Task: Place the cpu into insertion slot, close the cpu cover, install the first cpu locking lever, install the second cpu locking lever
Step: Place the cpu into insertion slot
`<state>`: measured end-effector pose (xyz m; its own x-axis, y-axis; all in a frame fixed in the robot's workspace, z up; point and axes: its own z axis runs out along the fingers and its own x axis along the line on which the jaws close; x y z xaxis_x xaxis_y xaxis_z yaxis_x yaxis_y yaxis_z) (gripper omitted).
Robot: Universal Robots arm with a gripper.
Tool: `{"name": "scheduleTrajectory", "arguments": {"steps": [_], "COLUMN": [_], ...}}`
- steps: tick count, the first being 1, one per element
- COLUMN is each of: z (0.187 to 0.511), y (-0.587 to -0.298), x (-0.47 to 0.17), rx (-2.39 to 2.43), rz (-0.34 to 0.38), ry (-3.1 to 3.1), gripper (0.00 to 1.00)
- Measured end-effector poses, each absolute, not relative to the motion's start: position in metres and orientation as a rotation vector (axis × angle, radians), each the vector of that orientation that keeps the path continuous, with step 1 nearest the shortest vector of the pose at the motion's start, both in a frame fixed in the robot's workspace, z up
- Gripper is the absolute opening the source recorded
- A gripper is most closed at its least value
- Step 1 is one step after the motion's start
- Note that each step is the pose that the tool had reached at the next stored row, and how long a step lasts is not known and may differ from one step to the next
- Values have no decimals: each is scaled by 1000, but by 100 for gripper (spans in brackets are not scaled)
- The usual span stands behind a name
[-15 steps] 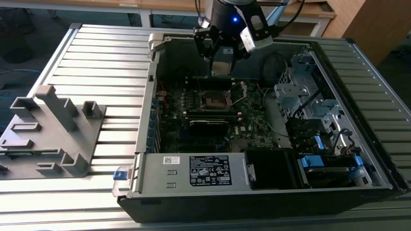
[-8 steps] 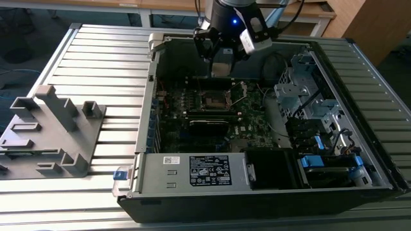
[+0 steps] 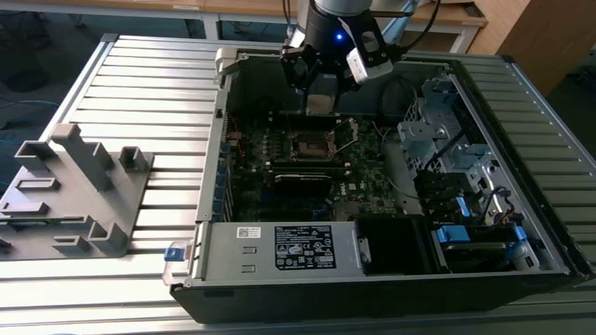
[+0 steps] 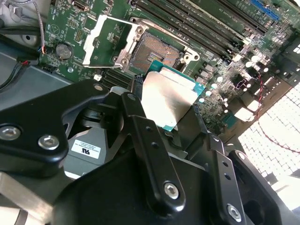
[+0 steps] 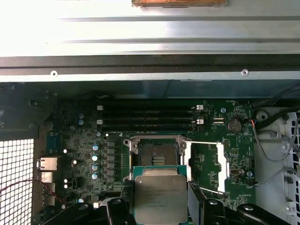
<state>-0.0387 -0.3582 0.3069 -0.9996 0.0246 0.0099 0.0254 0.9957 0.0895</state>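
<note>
My gripper (image 3: 319, 105) hangs inside the open computer case above the far part of the motherboard. It is shut on the cpu (image 5: 159, 192), a flat square chip with a dull silver top and green edge, held between the black fingers (image 4: 136, 122) in both wrist views. The cpu (image 4: 166, 101) sits a little short of the open insertion slot (image 5: 154, 152), above the board and apart from it. The cpu cover (image 5: 220, 166), a thin silvery frame, is swung open beside the socket (image 4: 157, 51). Thin wire locking levers (image 5: 202, 142) stand raised by the cover.
The case (image 3: 279, 262) lies open on a slatted metal table (image 3: 139, 84). Memory slots (image 5: 147, 117) run just past the socket. A drive cage with blue clips (image 3: 461, 174) fills the exterior view's right side. A grey plastic fixture (image 3: 75, 192) stands on the table at the exterior view's left.
</note>
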Motion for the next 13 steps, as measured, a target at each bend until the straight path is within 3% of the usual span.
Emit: {"name": "scheduleTrajectory", "arguments": {"steps": [13], "z": [297], "y": [-358], "x": [-39], "rx": [-39], "rz": [-139], "ry": [-3131], "gripper": [54]}}
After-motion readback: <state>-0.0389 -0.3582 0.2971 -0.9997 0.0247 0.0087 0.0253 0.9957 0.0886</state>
